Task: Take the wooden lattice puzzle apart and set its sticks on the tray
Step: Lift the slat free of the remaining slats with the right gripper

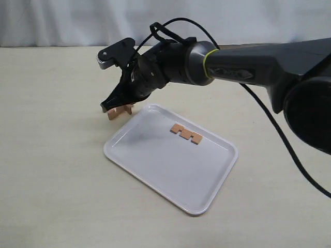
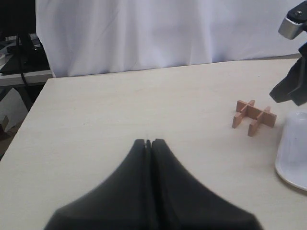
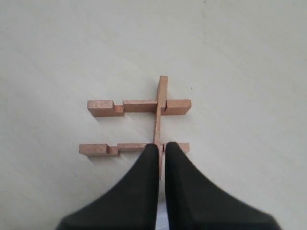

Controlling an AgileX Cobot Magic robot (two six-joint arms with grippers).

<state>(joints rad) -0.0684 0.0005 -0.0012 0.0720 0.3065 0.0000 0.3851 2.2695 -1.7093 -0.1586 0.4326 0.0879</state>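
The wooden lattice puzzle rests on the table just off the tray's far left corner. It shows two parallel notched sticks joined by one crossing stick. My right gripper reaches across the tray and is nearly shut above the near end of that crossing stick. In the exterior view its fingertips sit at the puzzle. One loose stick lies flat on the white tray. My left gripper is shut and empty, hovering over bare table well away from the puzzle.
The tray's rounded rim lies right beside the puzzle. The right arm's dark body and its cable hang over the tray's far side. White curtain backs the table.
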